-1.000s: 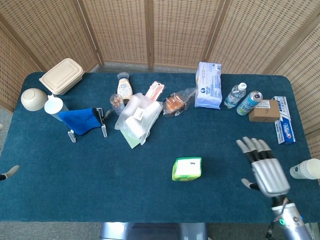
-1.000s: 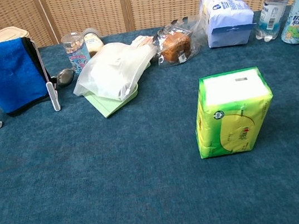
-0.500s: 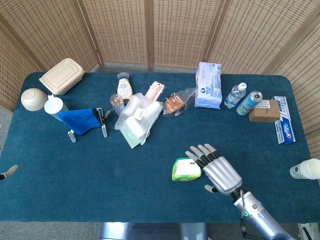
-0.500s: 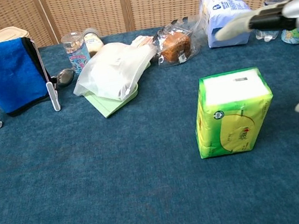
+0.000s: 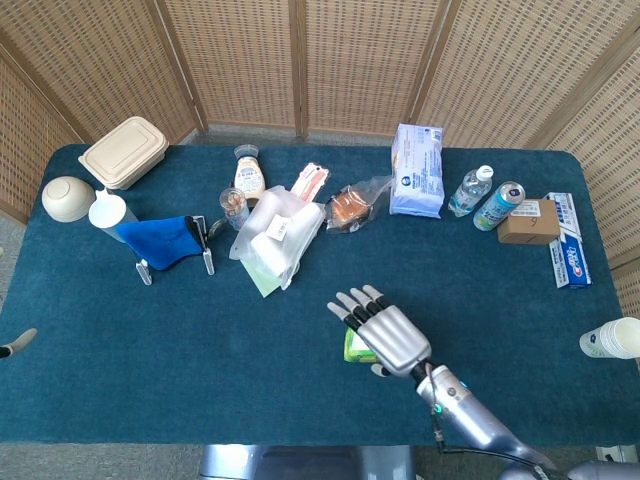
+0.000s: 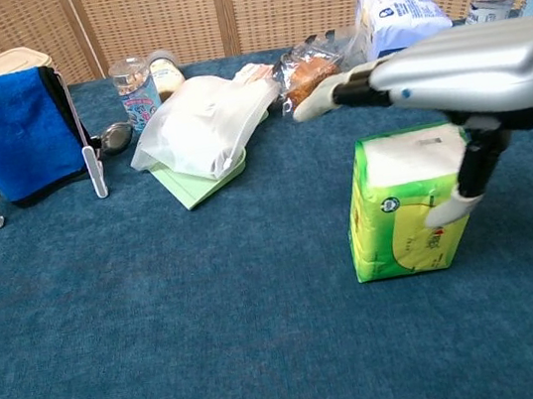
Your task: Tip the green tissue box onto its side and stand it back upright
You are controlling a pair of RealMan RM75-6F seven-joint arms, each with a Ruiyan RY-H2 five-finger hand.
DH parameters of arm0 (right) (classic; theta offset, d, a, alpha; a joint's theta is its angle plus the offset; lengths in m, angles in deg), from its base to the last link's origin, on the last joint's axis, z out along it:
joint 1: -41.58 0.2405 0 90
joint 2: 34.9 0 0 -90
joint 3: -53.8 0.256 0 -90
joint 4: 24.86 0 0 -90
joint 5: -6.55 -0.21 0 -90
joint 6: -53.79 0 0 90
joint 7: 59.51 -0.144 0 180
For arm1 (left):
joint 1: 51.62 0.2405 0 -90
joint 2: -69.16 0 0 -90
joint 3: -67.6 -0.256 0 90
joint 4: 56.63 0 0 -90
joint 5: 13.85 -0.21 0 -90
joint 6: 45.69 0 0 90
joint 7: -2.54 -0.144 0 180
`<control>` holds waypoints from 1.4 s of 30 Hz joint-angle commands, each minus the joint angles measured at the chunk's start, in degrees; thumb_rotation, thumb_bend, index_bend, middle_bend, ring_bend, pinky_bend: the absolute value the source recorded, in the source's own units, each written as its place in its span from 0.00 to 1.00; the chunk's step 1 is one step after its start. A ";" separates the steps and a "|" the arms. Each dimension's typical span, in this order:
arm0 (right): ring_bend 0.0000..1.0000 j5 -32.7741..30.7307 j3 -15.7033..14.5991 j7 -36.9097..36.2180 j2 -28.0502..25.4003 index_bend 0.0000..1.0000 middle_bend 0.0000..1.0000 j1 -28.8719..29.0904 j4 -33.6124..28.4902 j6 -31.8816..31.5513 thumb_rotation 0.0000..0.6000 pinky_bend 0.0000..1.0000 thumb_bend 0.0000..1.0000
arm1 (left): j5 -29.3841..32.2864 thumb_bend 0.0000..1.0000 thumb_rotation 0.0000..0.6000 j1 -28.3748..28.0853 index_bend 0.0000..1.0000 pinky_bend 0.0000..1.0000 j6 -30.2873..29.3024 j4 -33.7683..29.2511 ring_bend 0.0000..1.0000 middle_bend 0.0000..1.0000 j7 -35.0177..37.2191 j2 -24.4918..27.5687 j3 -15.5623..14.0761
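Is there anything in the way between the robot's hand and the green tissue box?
No, nothing visible. The right hand is spread flat just over the green tissue box, its thumb down by the front face. The box stands upright, with bare table around it to tip onto.

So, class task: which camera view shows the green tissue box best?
The chest view: the green tissue box stands upright, its front and white top visible below the right hand. In the head view that hand covers most of the box, leaving only a green edge.
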 commanded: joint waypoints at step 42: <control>0.52 35.79 -3.81 -57.96 22.16 0.36 0.48 0.71 46.51 -30.64 1.00 0.54 0.44 | -0.29 0.02 1.00 -0.23 0.03 0.00 0.67 -1.22 0.00 0.00 -2.41 -0.55 -0.59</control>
